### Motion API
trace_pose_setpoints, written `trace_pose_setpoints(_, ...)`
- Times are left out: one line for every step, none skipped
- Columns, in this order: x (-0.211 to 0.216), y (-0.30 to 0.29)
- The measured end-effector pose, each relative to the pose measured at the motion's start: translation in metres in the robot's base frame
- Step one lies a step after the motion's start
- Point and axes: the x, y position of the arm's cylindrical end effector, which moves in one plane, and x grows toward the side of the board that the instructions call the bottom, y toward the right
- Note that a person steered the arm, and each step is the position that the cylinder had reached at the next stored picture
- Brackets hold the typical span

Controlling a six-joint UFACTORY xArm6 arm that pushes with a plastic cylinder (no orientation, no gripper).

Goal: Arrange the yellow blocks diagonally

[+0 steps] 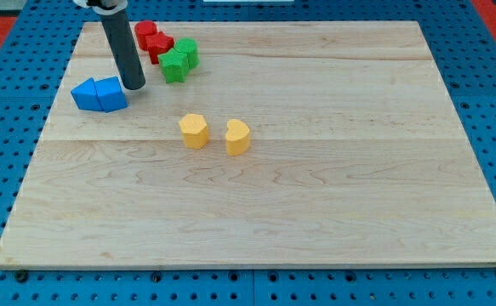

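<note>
My tip (pixel 133 86), a bare rod with no claw to open or hold anything, rests just right of the blue blocks (pixel 99 94), well apart from the two yellow blocks (pixel 194 131) (pixel 237 137) near the board's (pixel 316 212) middle, which look light, rigid and ready to slide, best pushed squarely on a flat side.

Bright even light, sharp focus, faint short shadows, mild sheen on wood
</note>
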Motion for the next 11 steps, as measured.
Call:
trace_pose_setpoints(0.011,0.0)
trace_pose_setpoints(0.036,0.01)
trace_pose_setpoints(0.051,0.041)
trace_pose_setpoints(0.078,0.112)
trace_pose_setpoints(0.073,0.103)
trace_pose_setpoints(0.064,0.072)
trace_pose_setpoints(0.113,0.092)
trace_pose_setpoints(0.125,0.148)
trace_pose_setpoints(0.134,0.236)
trace_pose_setpoints(0.174,0.242)
trace_pose_setpoints(0.173,0.225)
